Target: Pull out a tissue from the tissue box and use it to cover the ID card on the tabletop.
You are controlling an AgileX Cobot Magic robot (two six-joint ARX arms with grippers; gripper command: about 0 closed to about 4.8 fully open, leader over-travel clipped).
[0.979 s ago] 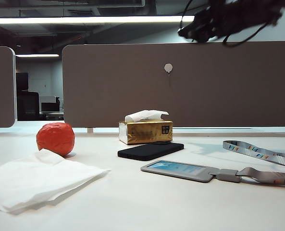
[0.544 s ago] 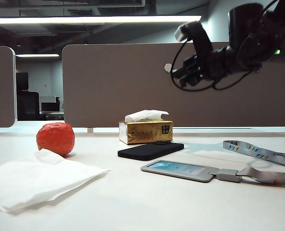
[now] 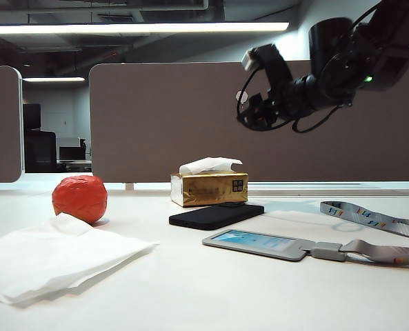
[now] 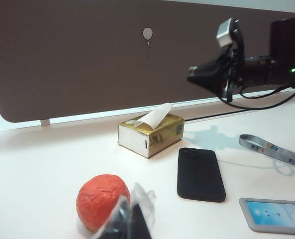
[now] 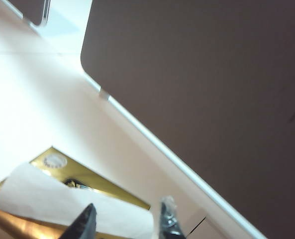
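Tissue box [image 5: 62,199] below right claw [image 5: 127,219] — parted, empty

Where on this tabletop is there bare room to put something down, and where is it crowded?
Bare: tabletop in front of ID card. Crowded: tissue box, black phone and card cluster; orange ball against napkin. Right gripper hangs overhead, left gripper beside the ball.

right tool [image 3: 249,114] | lowered, moved left toward tissue box [image 3: 209,188] | jaws now apart

Low exterior, close wrists, tissue box [image 3: 209,188] shared
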